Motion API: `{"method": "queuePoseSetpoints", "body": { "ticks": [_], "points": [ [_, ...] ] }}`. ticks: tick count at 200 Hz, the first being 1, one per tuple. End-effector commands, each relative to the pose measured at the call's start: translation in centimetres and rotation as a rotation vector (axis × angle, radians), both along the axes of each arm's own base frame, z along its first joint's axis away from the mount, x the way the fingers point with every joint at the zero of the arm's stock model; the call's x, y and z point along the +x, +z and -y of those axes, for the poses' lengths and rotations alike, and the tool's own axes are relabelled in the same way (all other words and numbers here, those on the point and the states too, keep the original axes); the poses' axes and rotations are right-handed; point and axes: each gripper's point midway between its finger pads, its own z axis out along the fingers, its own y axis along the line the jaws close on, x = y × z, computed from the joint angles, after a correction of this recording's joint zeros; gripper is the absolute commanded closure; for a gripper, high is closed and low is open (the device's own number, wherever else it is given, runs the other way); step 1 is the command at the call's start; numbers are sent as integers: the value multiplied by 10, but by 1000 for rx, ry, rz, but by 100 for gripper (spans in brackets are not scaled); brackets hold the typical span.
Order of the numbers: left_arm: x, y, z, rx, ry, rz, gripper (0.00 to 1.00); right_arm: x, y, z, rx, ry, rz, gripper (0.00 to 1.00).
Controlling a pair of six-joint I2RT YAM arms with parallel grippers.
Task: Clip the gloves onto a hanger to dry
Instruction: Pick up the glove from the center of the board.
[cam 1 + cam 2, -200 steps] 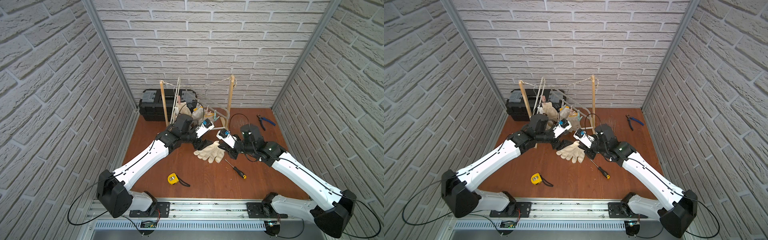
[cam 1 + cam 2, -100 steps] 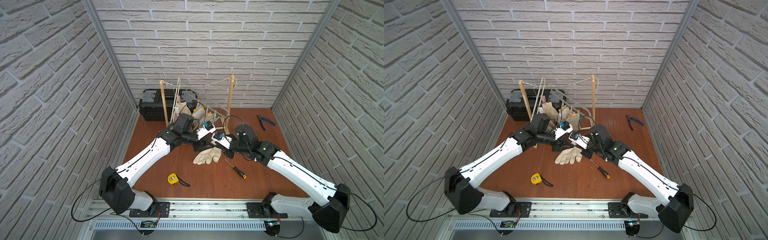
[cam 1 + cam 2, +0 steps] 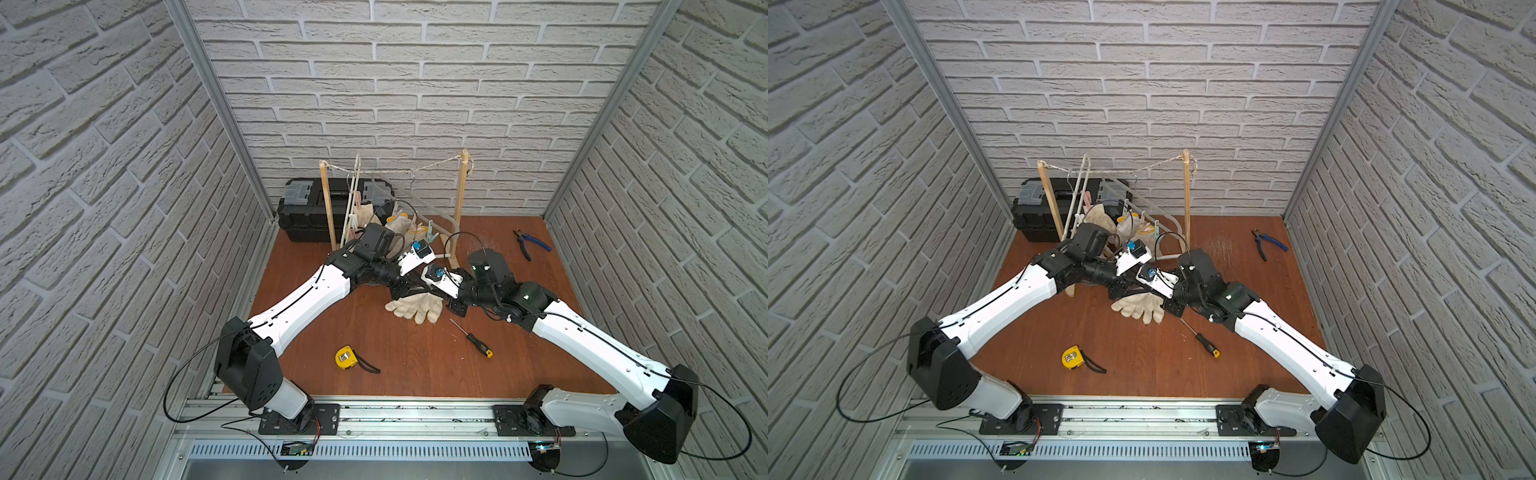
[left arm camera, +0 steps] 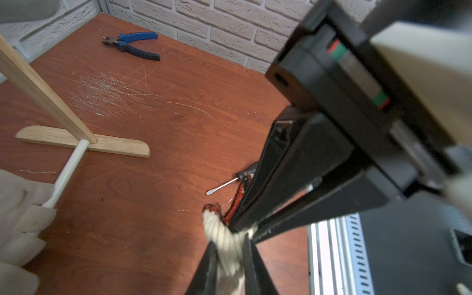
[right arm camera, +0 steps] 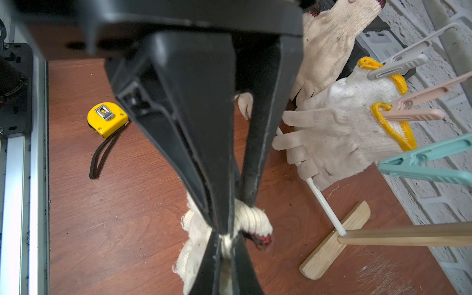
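Both arms meet over the middle of the bench. The left pincer is closing on a dirty white glove with a dark red edge. The right pincer is squeezed tight on the same glove, so the tips of the two pincers almost touch. The cloth is bunched up between them, and the red edge pokes out beside the tips. The rest of the glove hangs down with its fingers spread, close to the bench; I cannot tell if it touches the wood.

Near the back wall is a wooden stand with a string across the top. A pale hanger hangs from the string. More gloves are clipped on it. A grey peg and a pink peg bite on yellow glove edges. A blue-green peg sits just beside them.

A yellow tape measure lies near the front. A screwdriver lies near the held glove. Blue pliers lie well apart on the right, by the wall. A black toolbox sits in the back left corner
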Motion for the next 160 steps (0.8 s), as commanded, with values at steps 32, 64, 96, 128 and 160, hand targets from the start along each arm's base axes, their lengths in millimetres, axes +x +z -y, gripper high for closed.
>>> {"method": "queuePoseSetpoints", "body": {
  "ticks": [32, 64, 96, 128, 160],
  "points": [
    [3, 5, -11, 9, 20, 38, 100, 5, 27, -11, 76, 20, 76, 97],
    [9, 10, -15, 14, 51, 86, 100, 10, 24, -12, 76, -10, 47, 85],
    [25, 21, -23, -5, 139, 223, 100, 28, 23, 2, 217, -215, -54, 61],
    [34, 33, -29, -63, 212, 340, 100, 29, 35, 7, 557, -415, -245, 40],
    [36, 39, -28, -103, 235, 386, 100, 24, 37, -6, 902, -454, -455, 31]
  ]
}}
